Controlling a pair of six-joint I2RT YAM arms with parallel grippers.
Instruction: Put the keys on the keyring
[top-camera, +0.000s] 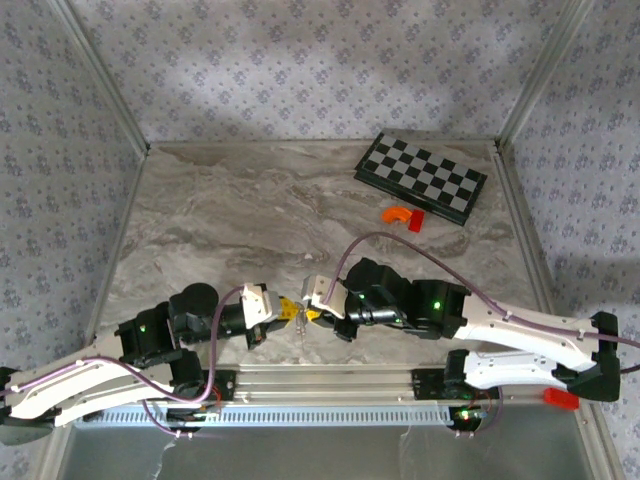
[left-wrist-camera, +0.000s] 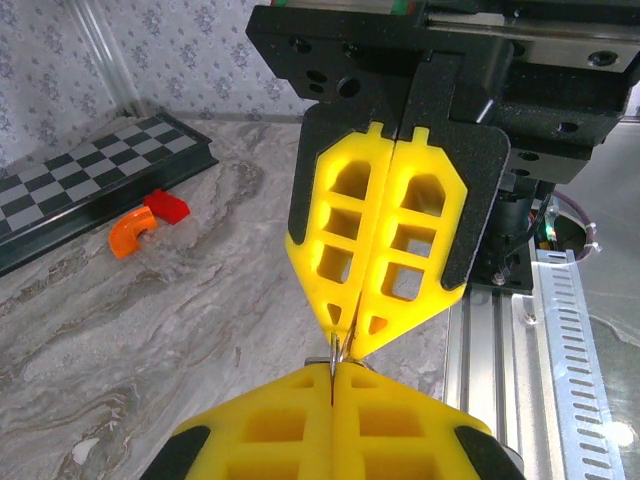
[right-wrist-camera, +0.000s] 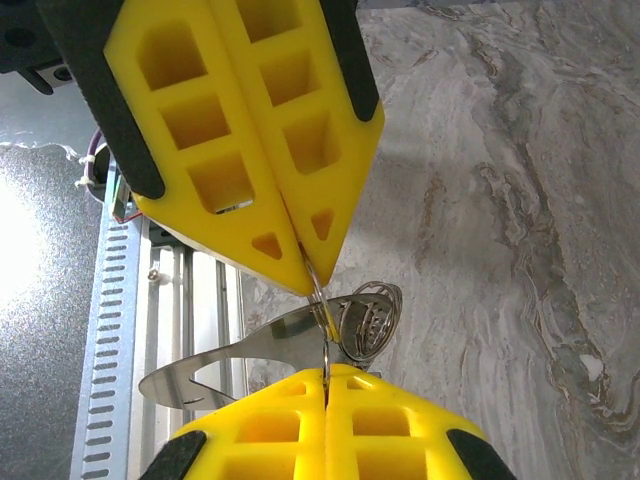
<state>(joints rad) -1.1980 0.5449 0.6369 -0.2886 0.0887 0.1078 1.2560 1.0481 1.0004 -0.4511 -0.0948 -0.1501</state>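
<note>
At the near edge of the table (top-camera: 220, 215), just past the metal rail (top-camera: 330, 380), the grippers met tip to tip. The left gripper (top-camera: 285, 311) at 9 o'clock and the right gripper (top-camera: 312, 316) at 3 o'clock were each clenched on the keyring (right-wrist-camera: 319, 298), a thin wire loop. A flat silver blade (right-wrist-camera: 200, 372) and a round coiled piece (right-wrist-camera: 372, 315) sat at the loop. Between 1 and 2 o'clock lay an orange curved piece (top-camera: 396, 213), a red block (top-camera: 416, 221) just beside it, then a chessboard (top-camera: 420, 178).

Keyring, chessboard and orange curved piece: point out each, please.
keyring (right-wrist-camera: 370, 315): right wrist view, silvery loop.
chessboard (top-camera: 423, 178): top external view, board's middle.
orange curved piece (left-wrist-camera: 126, 236): left wrist view, its arc.
</note>
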